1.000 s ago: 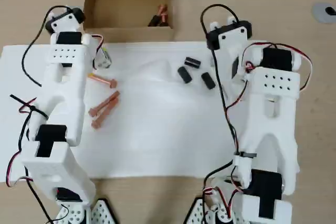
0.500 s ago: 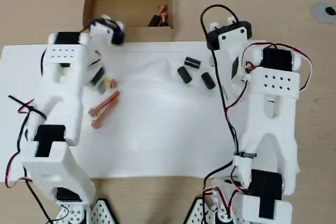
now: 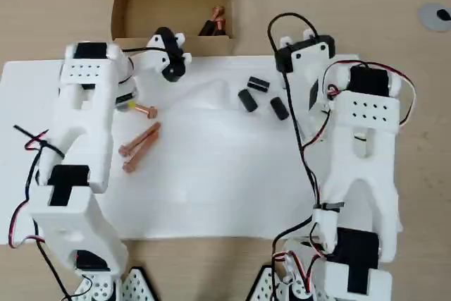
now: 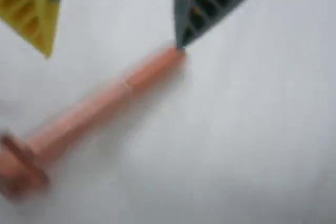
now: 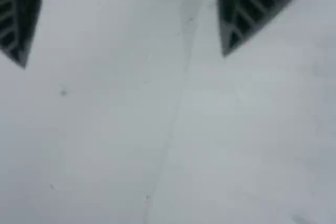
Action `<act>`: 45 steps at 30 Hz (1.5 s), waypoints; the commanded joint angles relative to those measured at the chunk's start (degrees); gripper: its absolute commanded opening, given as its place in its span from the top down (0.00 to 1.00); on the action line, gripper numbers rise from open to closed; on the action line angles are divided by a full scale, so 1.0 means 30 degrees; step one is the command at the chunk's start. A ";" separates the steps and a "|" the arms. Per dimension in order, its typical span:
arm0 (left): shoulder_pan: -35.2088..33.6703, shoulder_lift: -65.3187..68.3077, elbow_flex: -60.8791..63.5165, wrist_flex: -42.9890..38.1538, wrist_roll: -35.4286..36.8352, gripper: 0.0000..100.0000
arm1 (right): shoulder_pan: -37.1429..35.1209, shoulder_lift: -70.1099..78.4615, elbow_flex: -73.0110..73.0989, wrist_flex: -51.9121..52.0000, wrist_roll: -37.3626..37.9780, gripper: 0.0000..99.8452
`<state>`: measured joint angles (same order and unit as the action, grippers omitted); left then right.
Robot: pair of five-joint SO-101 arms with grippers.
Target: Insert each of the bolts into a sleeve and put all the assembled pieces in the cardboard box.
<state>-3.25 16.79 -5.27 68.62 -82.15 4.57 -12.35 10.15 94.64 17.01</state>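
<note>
You have a bolt (image 4: 100, 103) of copper-toned metal, smooth, with a dull sheen. Your sleeves (image 3: 247, 100) look like black, matt plastic. Cardboard box (image 3: 169, 5): plain matt brown. Sheet (image 3: 211, 195) beneath: white, matt, faintly creased. Table (image 3: 430, 188): pale, wood-look, smooth.

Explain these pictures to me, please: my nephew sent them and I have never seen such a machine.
These are two small white robot arms at a table, seen from above: the left arm and the right arm. The other two pictures come from cameras on their wrists. On the white sheet lie three copper bolts and three black sleeves; the cardboard box behind them holds what look like finished pieces. The left tool is open over one bolt; the right tool is open over bare sheet. Nothing is held.
</note>
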 commanded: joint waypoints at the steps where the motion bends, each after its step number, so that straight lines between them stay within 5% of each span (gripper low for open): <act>1: 0.0410 -0.0073 0.0908 -0.1729 -0.0117 0.84 | 0.0249 -0.0864 0.0161 -0.0234 0.0088 0.72; 22: 0.1055 0.0571 0.0762 -0.1905 -0.1319 0.84 | 0.0249 -0.0864 0.0161 -0.0527 0.0176 0.72; 34: 0.0908 0.5436 -0.1348 -0.1905 -0.1319 0.84 | 0.0249 -0.0864 0.0161 -0.0527 0.0176 0.72; 40: 0.0615 0.6696 -0.2813 -0.1875 -0.1319 0.98 | 0.0249 -0.0864 0.0161 -0.0527 0.0176 0.72; 45: 0.0615 0.6667 -0.2901 -0.1934 -0.0088 0.99 | 0.0249 -0.0864 0.0161 -0.0527 0.0176 0.72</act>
<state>-0.26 31.91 -8.88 66.68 -85.23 4.57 -12.35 10.68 94.02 17.01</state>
